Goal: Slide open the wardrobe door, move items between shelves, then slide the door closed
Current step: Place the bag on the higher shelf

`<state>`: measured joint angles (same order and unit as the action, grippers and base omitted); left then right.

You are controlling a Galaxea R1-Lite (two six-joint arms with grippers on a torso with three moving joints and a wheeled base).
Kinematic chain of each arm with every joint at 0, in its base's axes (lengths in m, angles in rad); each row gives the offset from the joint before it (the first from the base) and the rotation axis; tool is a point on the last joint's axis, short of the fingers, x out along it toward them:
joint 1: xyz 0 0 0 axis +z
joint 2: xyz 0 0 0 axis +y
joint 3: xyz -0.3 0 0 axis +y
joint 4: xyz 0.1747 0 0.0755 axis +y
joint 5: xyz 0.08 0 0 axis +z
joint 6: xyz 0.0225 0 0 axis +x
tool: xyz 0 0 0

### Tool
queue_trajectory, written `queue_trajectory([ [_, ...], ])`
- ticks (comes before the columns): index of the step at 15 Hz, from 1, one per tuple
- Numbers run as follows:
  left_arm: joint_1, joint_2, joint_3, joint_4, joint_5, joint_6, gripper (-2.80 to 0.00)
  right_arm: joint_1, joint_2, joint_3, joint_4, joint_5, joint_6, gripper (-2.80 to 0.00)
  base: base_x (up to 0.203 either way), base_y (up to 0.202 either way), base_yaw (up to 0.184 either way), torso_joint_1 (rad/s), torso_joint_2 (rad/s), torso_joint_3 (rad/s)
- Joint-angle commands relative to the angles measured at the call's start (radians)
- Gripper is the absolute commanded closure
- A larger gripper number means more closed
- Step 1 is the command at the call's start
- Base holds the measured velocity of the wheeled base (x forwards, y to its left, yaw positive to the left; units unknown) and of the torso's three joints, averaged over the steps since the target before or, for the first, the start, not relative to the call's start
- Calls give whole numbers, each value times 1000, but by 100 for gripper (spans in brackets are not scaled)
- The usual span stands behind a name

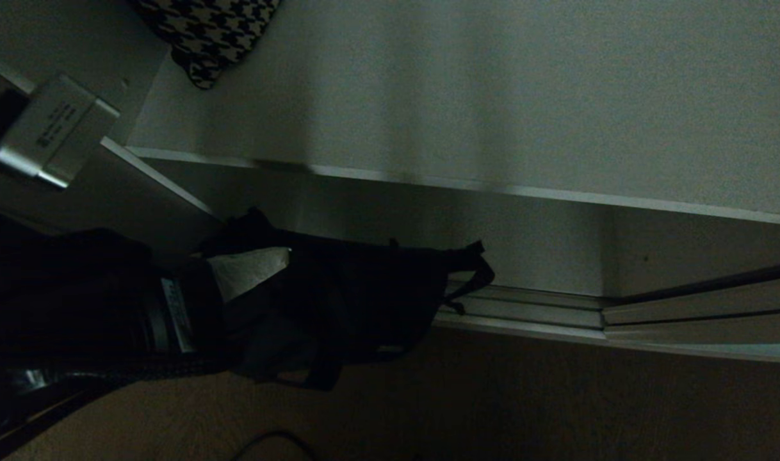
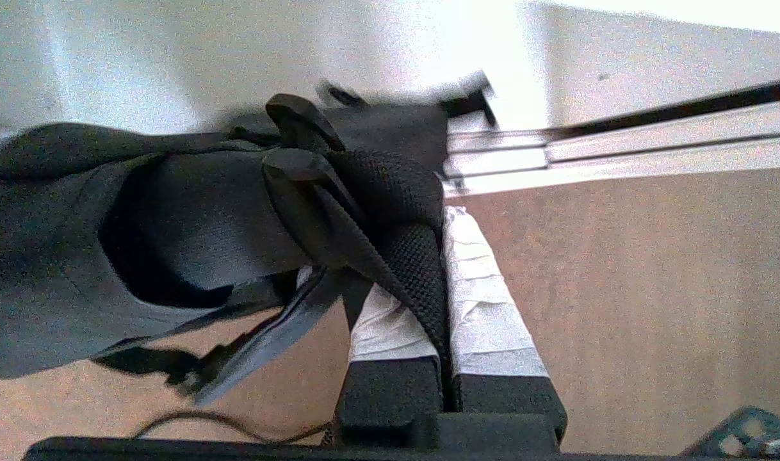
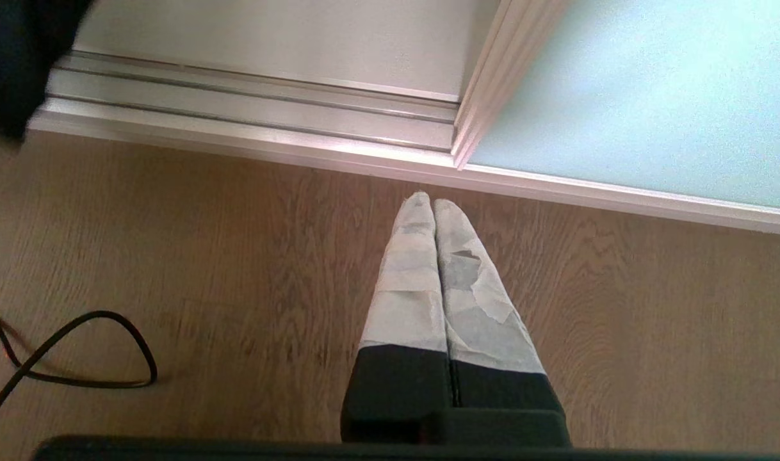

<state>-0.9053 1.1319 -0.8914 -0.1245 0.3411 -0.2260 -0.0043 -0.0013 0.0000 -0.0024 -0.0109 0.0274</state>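
Note:
My left gripper [image 2: 438, 221] is shut on a woven strap [image 2: 409, 256] of a soft black fabric item [image 2: 172, 218]. The item [image 1: 351, 301] hangs from it, clear of the floor, in front of the wardrobe's lower opening and below the front edge of a broad pale shelf [image 1: 492, 96]. A houndstooth cloth [image 1: 207, 32] lies at the far left of that shelf. The frosted sliding door [image 3: 640, 96] stands to the right, slid aside. My right gripper [image 3: 433, 203] is shut and empty, low over the wood floor near the door's corner.
The ridged silver floor track [image 3: 249, 109] runs along the wardrobe's base. A black cable [image 3: 108, 358] loops on the wood floor to the left. A silver-grey labelled block [image 1: 50, 131] sits at the upper left of the head view.

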Motion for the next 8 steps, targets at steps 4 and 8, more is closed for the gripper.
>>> queue_trajectory([
  [4,0,6,-11,-10,-13,-1,0,-1,0,0,-1,0,0,0,-64,0,1,3,0,1],
  [8,-1,10,-8,-9,-17,3,0,-1,0,0,-1,0,0,0,-193,0,0,1,2,3],
])
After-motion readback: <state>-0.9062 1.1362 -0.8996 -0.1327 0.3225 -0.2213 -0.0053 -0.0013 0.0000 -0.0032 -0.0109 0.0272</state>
